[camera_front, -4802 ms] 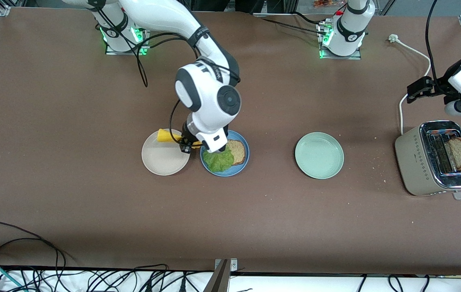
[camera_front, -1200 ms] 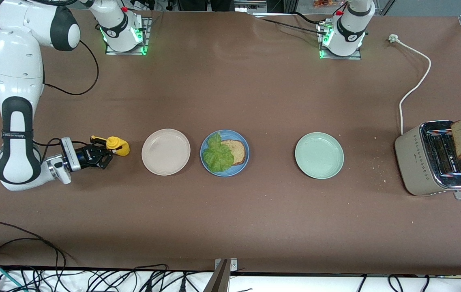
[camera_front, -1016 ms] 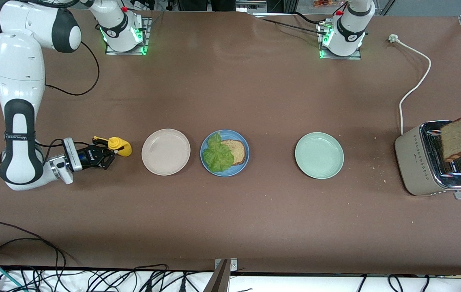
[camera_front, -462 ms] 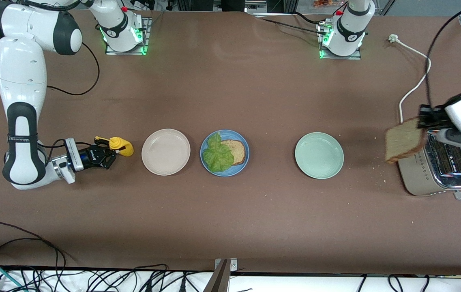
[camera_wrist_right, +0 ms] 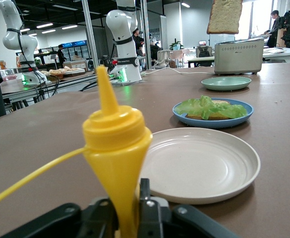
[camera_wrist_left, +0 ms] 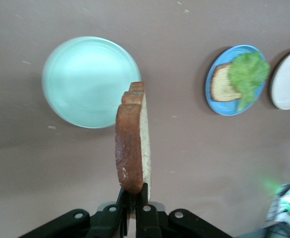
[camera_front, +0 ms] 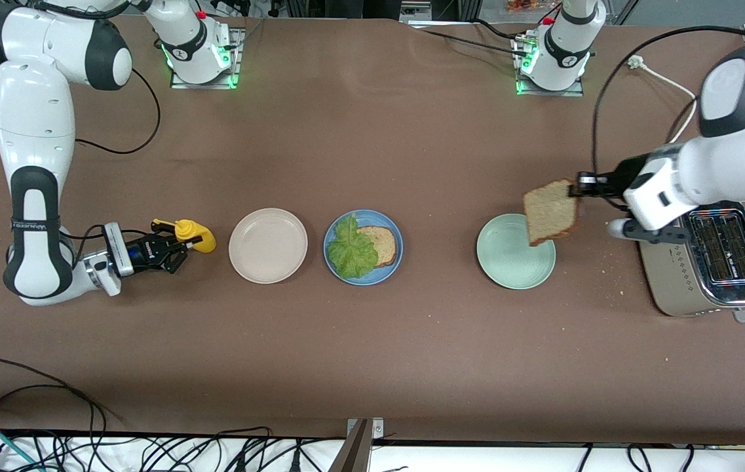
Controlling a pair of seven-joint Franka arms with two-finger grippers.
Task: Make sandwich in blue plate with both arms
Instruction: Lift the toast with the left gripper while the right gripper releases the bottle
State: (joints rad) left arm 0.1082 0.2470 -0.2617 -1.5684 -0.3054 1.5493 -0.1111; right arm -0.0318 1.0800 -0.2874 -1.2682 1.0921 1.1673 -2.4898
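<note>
Front view gives us the round matte blue plate [camera_front: 363, 275] at the middle of the brown desk [camera_front: 372, 354], carrying one square brown wholegrain bread slice [camera_front: 382, 244] with a ruffled green lettuce leaf [camera_front: 351, 249] lying over its end toward the right arm's side. Beside the blue plate, toward the right arm's end, we see an empty round beige plate [camera_front: 268, 246]; toward the left arm's end, a round pale green plate [camera_front: 510, 265], and past that a silver two-slot toaster [camera_front: 706, 262].

We find the left gripper [camera_front: 575, 190] in the air over the rim of the pale green plate, its fingers pinching a second brown bread slice [camera_front: 550, 212] by the top crust, so that the slice hangs on edge. In the left wrist view this slice [camera_wrist_left: 133, 141] stands edge-on between the clamped fingers.

The right gripper [camera_front: 172, 248] lies low on the desk beside the beige plate, with a yellow squeeze bottle [camera_front: 195, 237] upright between its fingers; we cannot tell whether they press it.
</note>
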